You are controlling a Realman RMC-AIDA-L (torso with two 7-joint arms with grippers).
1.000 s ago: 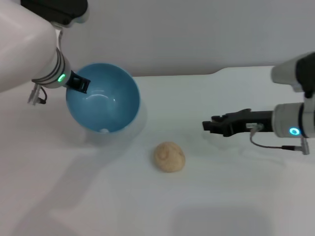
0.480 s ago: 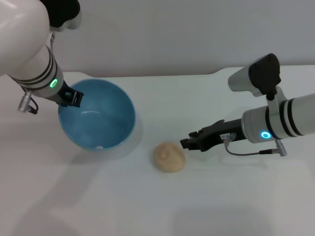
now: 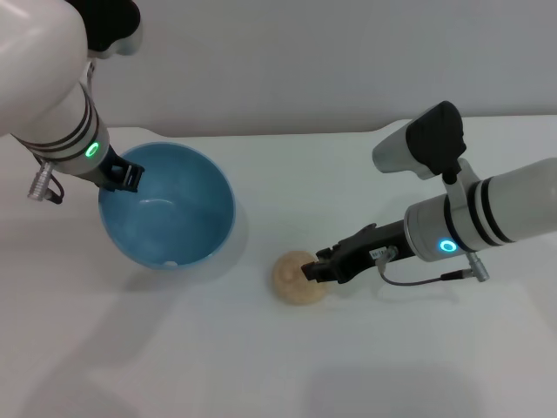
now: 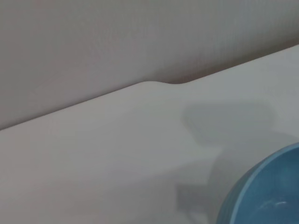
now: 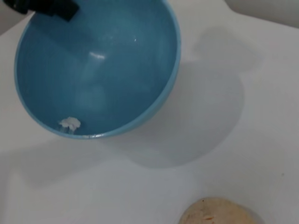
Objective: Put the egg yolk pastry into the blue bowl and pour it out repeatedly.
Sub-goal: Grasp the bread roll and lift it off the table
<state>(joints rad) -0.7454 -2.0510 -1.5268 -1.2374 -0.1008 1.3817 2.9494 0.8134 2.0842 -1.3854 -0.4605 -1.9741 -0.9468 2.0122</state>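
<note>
Right pincer [image 3: 312, 271] sat at the egg yolk pastry [image 3: 296, 279] on the worktop [image 3: 392, 366], frame centre; grip state could not be told. Left pincer [image 3: 122, 175] clenched the rim of the empty blue bowl [image 3: 170, 218], upper left. Pastry not yet lifted; loading and pouring remained.

My left arm [image 3: 39, 83] is a fat, smooth white shell with a black cap at its upper joint; its wrist carries black bands and a glowing green ring light [image 3: 90, 149], and a thin grey cable loops off the side. My right arm [image 3: 487, 218] is white too, with a grey-and-black joint housing, black wrist bands and a blue-green ring light [image 3: 447, 246]. A grey cable trails under it. Both tools are slim and matte black: left tool [image 3: 124, 175], right tool [image 3: 324, 268].
</note>
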